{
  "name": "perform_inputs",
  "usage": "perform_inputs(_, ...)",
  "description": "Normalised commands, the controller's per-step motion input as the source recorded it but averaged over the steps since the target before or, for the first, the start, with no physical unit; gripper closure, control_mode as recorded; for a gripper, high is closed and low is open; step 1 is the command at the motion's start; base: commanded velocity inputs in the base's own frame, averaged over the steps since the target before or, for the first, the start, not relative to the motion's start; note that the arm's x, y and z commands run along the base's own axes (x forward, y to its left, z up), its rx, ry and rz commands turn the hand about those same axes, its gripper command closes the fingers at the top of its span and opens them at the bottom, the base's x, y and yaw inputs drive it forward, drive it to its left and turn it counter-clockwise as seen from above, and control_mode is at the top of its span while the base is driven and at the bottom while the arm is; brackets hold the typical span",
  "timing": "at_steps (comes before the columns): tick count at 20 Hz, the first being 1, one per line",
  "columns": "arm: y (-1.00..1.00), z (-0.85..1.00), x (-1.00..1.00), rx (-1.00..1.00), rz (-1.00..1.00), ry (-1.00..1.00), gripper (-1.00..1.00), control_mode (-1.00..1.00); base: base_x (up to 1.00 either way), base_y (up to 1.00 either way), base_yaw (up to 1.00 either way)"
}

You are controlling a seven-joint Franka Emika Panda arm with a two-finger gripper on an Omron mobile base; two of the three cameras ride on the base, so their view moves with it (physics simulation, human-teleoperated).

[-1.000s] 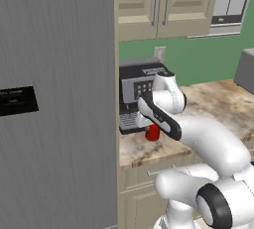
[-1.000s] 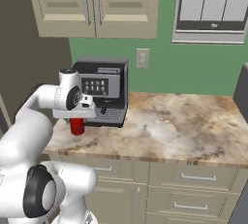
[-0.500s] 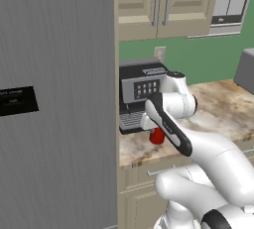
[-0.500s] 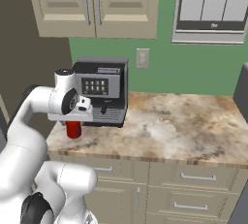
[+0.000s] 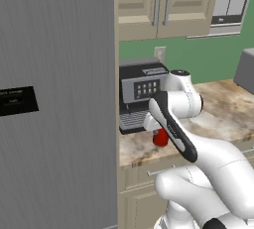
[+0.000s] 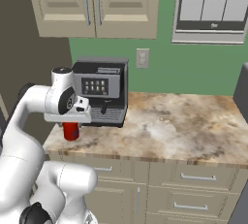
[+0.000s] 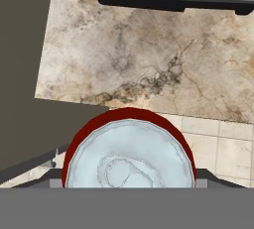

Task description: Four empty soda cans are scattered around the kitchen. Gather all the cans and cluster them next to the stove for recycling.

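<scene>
Because the can (image 7: 129,158) is empty, thin-walled and smooth, grip its sides mid-height with light force. Whether the fingers pinch it cannot be told.

Red soda can (image 6: 70,131) upright, held in hand (image 7: 129,183).

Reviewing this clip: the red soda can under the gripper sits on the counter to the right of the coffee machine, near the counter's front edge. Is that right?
Not quite. The soda can is by the coffee machine's left front corner, not to its right, as the right base view shows. The rest holds: it is under the gripper, near the front edge of the counter. The hand view looks straight down on the can's silver top.
</scene>
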Motion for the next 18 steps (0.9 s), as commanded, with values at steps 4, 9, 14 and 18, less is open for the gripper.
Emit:
perform_inputs(4, 0.01, 0.00, 0.00, -0.01, 0.00, 0.02, 1.00, -1.00, 0.00, 0.00, 0.00)
perform_inputs(9, 0.00, 0.00, 0.00, 0.00, 0.00, 0.00, 1.00, -1.00, 0.00, 0.00, 0.00)
perform_inputs(14, 0.00, 0.00, 0.00, 0.00, 0.00, 0.00, 1.00, -1.00, 0.00, 0.00, 0.00)
perform_inputs(18, 0.00, 0.00, 0.00, 0.00, 0.00, 0.00, 1.00, -1.00, 0.00, 0.00, 0.00)
